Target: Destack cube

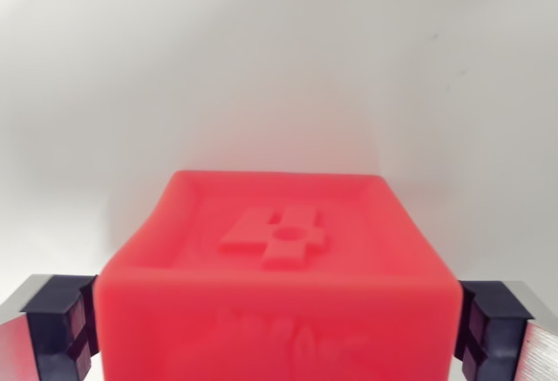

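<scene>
Between the two dark, ridged finger pads of the gripper (279,329), at the bottom of the wrist view, sits the red plastic cube with a raised numeral 4 on its recessed top face (277,263). The left pad (63,324) and the right pad (488,329) each meet a side wall of the cube with no visible gap, so the tool appears clenched on the red cube; actual clamping force cannot be confirmed from this view. Behind the cube lies a plain white surface (279,67). No second cube is visible, as the red cube fills the lower frame and hides whatever lies beneath it. Several faults are possible from this state. The pads sit low on the cube's side walls near the frame edge, and a shallow or off-centre grip may let the smooth plastic rotate or slip during a lift. If a lower cube remains directly underneath, friction or interlocking features may drag it along or topple it. A release from height may cause the cube to bounce or roll. Whether the cube is lifted or resting cannot be determined.
</scene>
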You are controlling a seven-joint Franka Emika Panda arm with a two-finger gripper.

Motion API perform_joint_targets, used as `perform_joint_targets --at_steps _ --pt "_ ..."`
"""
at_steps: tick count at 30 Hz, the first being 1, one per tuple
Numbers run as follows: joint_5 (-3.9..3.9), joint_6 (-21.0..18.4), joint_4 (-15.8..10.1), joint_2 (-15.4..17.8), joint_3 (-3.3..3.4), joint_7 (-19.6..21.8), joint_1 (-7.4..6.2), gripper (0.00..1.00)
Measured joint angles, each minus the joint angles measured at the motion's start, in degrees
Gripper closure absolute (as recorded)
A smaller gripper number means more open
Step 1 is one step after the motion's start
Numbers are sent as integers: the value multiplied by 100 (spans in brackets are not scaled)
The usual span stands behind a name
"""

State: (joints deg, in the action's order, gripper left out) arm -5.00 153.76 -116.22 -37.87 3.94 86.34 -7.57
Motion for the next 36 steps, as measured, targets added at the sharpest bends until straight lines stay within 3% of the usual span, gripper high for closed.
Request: perform_joint_targets --at_steps 18,36 --pt "0 -13 -8 29 1 0 -1 0" --pt "12 -389 -155 572 65 9 -51 0"
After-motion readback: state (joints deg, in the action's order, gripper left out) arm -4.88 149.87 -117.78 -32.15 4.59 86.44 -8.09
